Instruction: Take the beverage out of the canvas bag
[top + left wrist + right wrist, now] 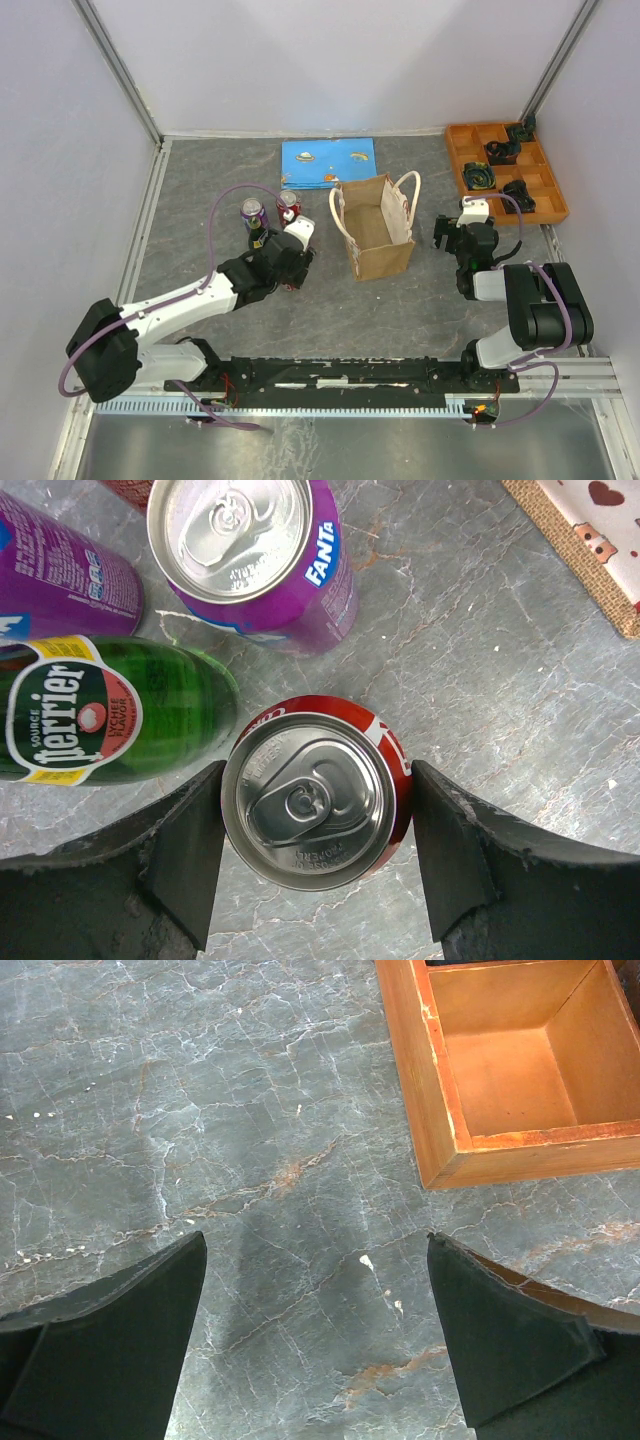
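While two robot arms reach forward over a grey marbled table (200, 190), the canvas bag (378, 240) stands upright and open at its middle, cream handles flopped outward, and no drink shows inside it from above. Well apart to the bag's right sits an orange tray (430, 1070) of compartments, and behind the bag lies a blue picture card (328, 163). Left of the bag and clear of it, drinks are gathered: a green Perrier bottle (110, 720), two purple Fanta cans (250, 540) and two red cans (315, 805). The left gripper (318, 767) points down over one red can, its two dark fingers pressed against opposite sides. Whether the can rests on the table or hangs just above it cannot be told. The right gripper (315, 1240) is spread wide over bare table beside the tray, holding nothing. The beverage looks to be out of the bag; what seems left is setting it down and letting go.
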